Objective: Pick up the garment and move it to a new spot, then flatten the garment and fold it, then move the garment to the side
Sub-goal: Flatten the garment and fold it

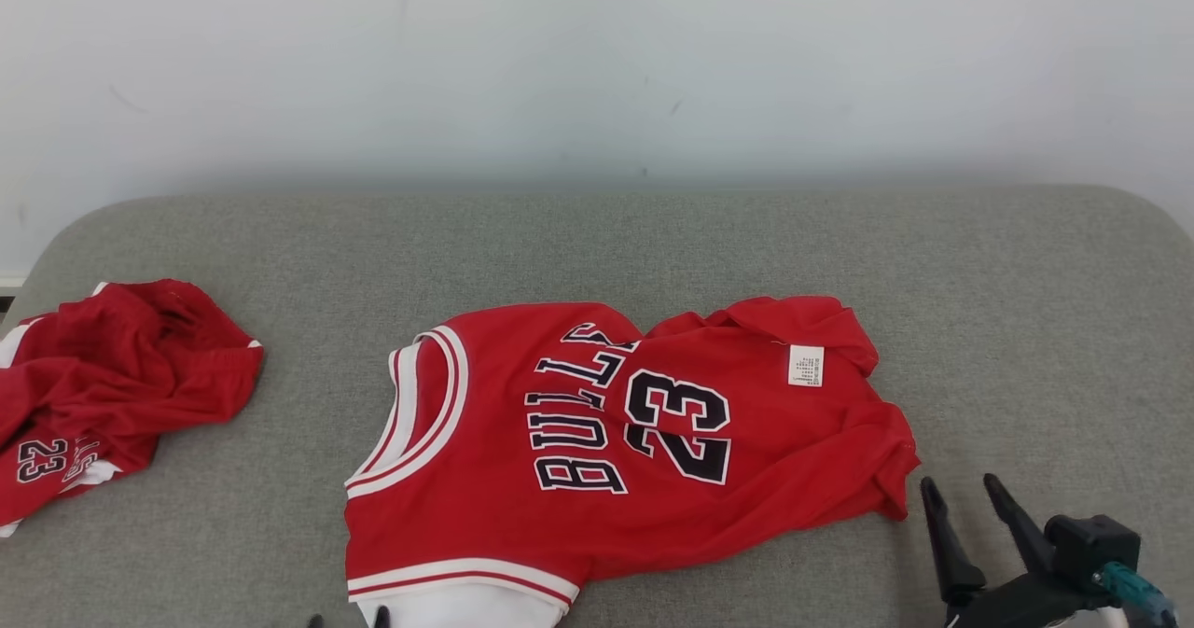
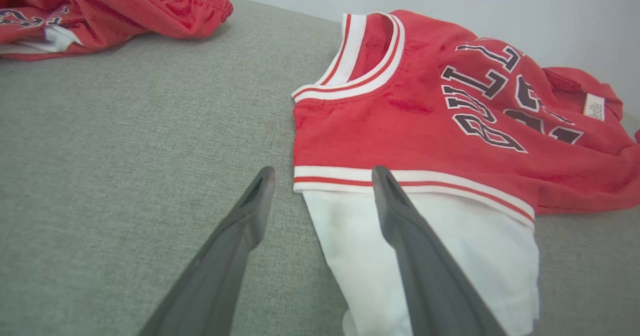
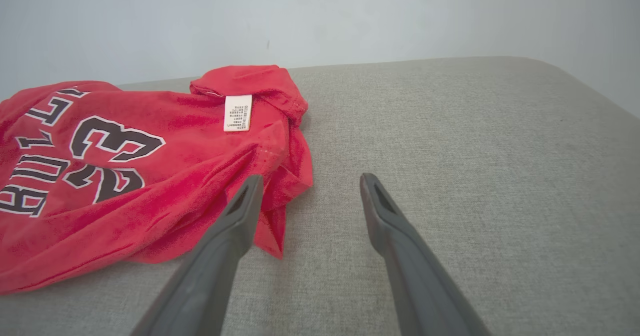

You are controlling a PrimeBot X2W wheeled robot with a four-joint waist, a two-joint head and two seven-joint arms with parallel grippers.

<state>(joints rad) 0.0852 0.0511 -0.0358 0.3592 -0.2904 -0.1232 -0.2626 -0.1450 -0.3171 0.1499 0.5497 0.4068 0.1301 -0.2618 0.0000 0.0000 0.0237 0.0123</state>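
**Worktop.** A grey fabric-covered worktop [image 1: 653, 236] with rounded far corners stands against a pale wall [image 1: 597, 49].

**Garment.** The red jersey [image 1: 560, 516] lies face up at the middle of the worktop, reaching down to the near edge. Its white-and-red striped neckline points toward the left edge and its hem toward the right edge. The lettering "BULLS" and the number "23" are legible. The hem end is crumpled and folded over. A white panel [image 2: 450, 256] protrudes from under a striped band at the near edge.

**Second garment.** A bunched red garment [image 1: 112, 376] lies at the left edge, well apart from the jersey.

**Right gripper.** The right gripper [image 1: 959, 483] is near the near right corner, just beside the jersey's hem corner and to its right. The fingers are spread apart and grip nothing. In the right wrist view, bare worktop shows between them, while one finger [image 3: 240, 211] overlaps the crumpled hem. Contact cannot be determined.

**Left gripper.** The left gripper [image 2: 323, 170] is at the near edge, at the jersey's striped band. The fingers are spread apart and grip nothing. One finger is in front of the white panel, the other in front of bare worktop.

**Label.** A white care label [image 1: 806, 365] lies on the folded-over hem.
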